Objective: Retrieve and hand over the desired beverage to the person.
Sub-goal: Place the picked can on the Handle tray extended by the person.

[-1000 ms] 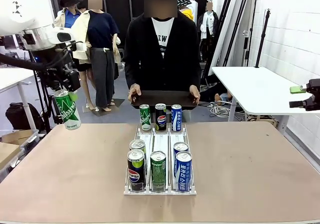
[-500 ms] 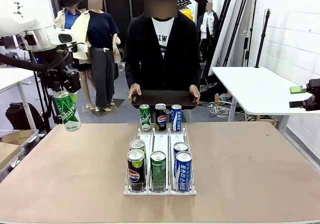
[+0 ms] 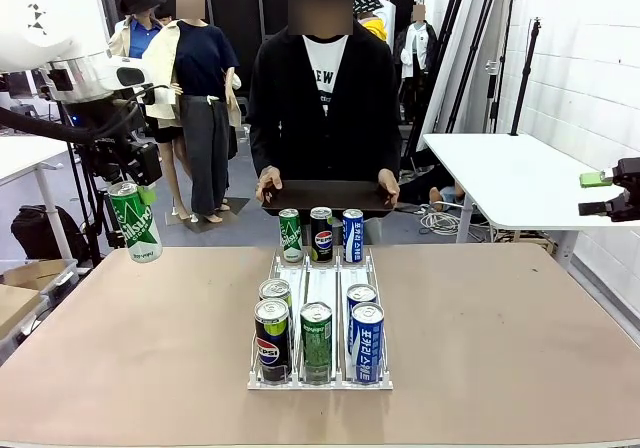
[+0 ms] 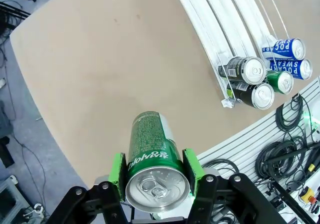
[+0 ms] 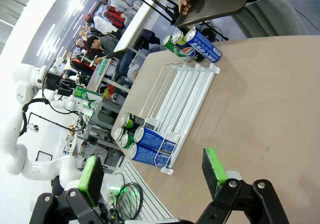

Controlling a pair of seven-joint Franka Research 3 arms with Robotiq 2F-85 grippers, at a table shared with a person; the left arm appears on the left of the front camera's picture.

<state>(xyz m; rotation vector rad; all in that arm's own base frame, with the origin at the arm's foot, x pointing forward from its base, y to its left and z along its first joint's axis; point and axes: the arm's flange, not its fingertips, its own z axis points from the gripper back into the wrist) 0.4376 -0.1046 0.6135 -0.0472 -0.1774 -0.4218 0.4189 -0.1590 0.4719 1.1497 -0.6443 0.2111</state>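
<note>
Cans (image 3: 316,340) in rack (image 3: 320,383): eight; left tool (image 4: 156,166) grips one green can (image 4: 150,139), right tool (image 5: 152,171) spread.

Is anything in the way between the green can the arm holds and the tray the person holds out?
Nothing visible blocks it. The green can hangs left of the person's tray with open air between. Three cans at the rack's far end stand just below its edge.

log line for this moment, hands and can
left hand: shut on green can, in air left of can rack | right hand: open, empty | person: holding dark tray at far side
</note>
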